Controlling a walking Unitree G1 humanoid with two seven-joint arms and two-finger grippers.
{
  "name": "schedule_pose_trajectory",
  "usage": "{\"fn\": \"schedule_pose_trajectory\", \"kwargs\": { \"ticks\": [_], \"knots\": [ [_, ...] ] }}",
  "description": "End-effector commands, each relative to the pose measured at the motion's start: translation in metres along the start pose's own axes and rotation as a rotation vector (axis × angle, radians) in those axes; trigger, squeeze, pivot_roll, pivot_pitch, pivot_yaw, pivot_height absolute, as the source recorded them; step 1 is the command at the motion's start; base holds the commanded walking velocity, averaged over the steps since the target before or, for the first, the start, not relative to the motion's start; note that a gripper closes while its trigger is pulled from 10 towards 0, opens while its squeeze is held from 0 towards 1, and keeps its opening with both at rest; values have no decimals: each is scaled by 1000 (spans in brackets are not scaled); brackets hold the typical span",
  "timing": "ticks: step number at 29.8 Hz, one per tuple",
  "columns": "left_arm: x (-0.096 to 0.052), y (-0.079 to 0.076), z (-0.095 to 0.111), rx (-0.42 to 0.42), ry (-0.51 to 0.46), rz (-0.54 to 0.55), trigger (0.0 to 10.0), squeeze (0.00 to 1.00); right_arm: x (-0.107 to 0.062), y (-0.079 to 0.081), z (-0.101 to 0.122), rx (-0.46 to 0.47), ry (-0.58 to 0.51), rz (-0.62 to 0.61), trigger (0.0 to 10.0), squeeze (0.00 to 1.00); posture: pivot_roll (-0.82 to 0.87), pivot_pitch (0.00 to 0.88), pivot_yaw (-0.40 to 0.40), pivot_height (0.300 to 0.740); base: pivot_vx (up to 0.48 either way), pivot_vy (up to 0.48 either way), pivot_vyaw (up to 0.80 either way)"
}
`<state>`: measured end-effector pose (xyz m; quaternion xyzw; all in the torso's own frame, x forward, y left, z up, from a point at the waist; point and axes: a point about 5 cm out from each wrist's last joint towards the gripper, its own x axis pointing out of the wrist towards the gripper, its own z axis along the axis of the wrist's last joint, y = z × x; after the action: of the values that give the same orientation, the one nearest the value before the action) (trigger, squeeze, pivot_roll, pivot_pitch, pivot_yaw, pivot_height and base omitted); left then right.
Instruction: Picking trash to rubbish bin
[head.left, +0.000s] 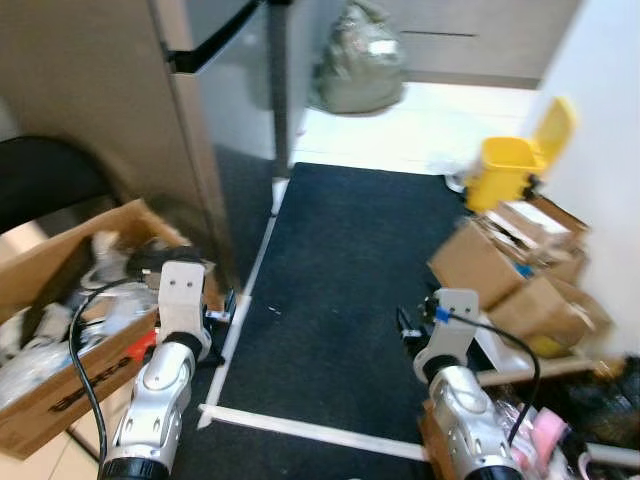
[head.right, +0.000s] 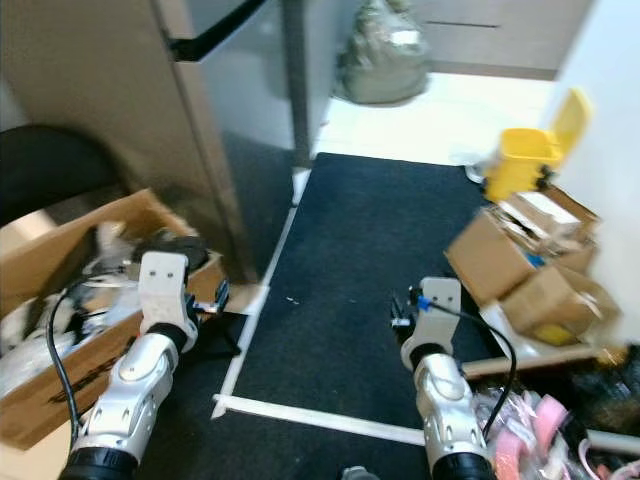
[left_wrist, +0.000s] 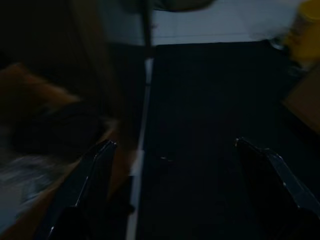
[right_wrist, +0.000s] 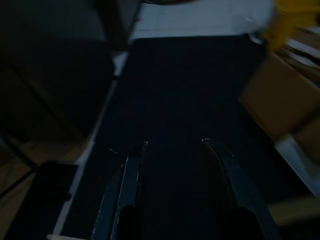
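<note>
Your left pincer (left_wrist: 172, 150) is spread wide, your right pincer (right_wrist: 172, 147) narrower, both empty, arms held low and forward over the dark mat (head.left: 350, 270). The yellow rubbish bin (head.left: 508, 168) stands far ahead right, lid up.

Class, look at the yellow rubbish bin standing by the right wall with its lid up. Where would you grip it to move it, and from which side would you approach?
Probably the front rim of the yellow rubbish bin, approached from the dark mat side. The lid is tipped up toward the wall, leaving the rim exposed, and cardboard boxes crowd its near side. Both grippers are far off.
</note>
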<state>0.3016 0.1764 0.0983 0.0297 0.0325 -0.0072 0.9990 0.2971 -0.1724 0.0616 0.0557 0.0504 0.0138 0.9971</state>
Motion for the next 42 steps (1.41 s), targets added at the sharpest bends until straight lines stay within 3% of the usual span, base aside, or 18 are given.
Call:
{"fn": "schedule_pose_trajectory", "kwargs": {
  "ticks": [1,21,33,42],
  "knots": [
    [-2,3,-2,21,12,0,10000,0,-4,2,-9,-4,45,0,10000,0,58,143,41,740,0,0,-800],
    [-4,3,-3,18,18,0,10000,0,-11,2,-13,-12,93,-7,10000,0,50,158,31,740,0,0,-800],
    [-7,14,-6,3,32,42,10000,0,-15,6,-16,-10,128,7,10000,0,50,154,25,740,0,0,-800],
    [-2,7,-1,14,19,5,10000,0,-13,4,-14,-18,129,-2,10000,0,45,161,32,740,0,0,-800]
  ]
}}
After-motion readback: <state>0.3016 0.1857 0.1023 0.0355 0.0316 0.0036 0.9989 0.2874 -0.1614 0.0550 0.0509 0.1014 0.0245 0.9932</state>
